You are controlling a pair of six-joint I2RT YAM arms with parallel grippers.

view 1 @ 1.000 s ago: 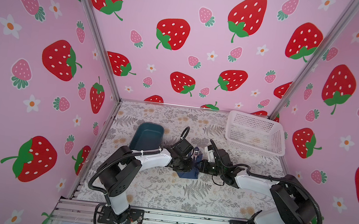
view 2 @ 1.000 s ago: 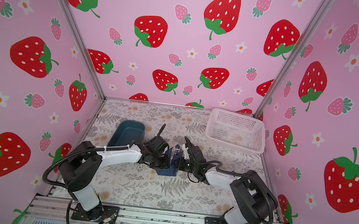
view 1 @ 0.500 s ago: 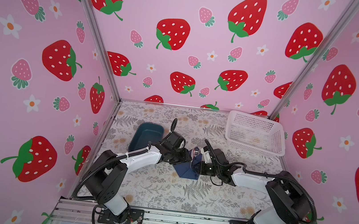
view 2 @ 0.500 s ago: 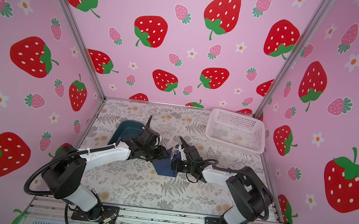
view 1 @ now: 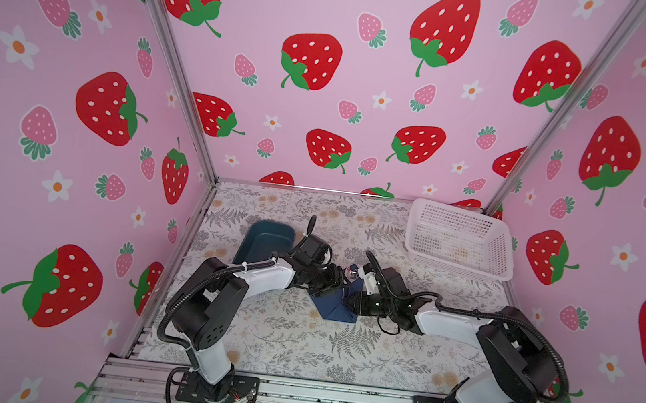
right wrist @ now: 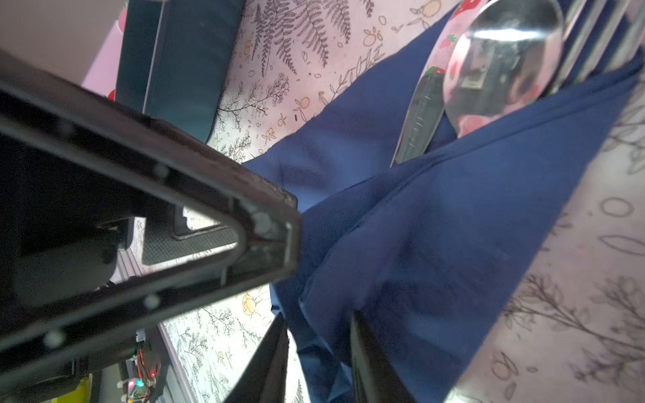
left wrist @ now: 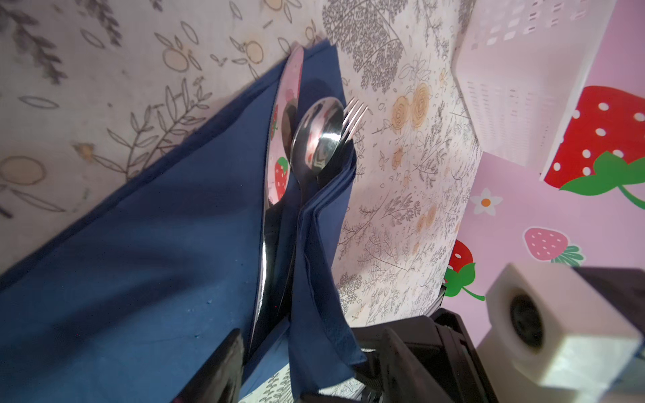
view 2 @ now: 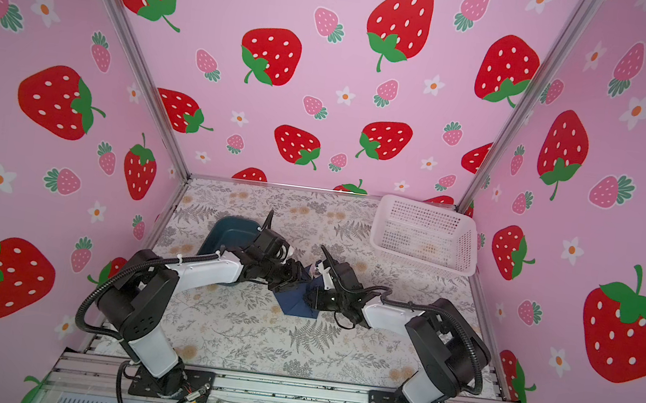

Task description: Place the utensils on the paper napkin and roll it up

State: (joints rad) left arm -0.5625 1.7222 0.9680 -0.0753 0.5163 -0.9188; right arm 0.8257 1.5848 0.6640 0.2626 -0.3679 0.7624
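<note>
Paper napkin (view 1: 335, 310) on the bench (view 1: 295, 345), centre, its right flap lifted over the utensils (left wrist: 314, 146) — their long axis runs away from both hands, heads far. Left hand (view 1: 338, 283) at the handle end, jaws apart; right hand (right wrist: 317, 366) straddles the fold — clamped or loose, cannot tell.

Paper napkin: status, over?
Left tool open at paper napkin. Right tool on its flap, grip unclear. Utensils half covered, roll unfinished. Nothing blocking.
</note>
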